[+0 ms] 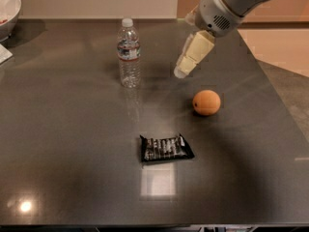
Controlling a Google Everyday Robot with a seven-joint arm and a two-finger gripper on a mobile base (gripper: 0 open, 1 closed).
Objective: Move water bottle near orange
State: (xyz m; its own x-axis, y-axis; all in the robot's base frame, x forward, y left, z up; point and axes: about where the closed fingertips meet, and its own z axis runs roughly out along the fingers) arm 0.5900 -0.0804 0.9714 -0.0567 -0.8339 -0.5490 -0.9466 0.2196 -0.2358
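The water bottle (129, 52) stands upright on the dark table (72, 129), left of centre toward the back; it is clear and ribbed, with a white cap and a white label. The orange (206, 102) sits on the table to the right and nearer the front. My gripper (186, 65) hangs above the table between them, right of the bottle and up-left of the orange, touching neither. Its cream fingers point down and to the left.
A flat black snack wrapper (165, 148) lies in front of the orange, near the table's middle. A white bowl (8, 8) stands at the back left corner. The table's right edge (270, 91) runs diagonally past the orange.
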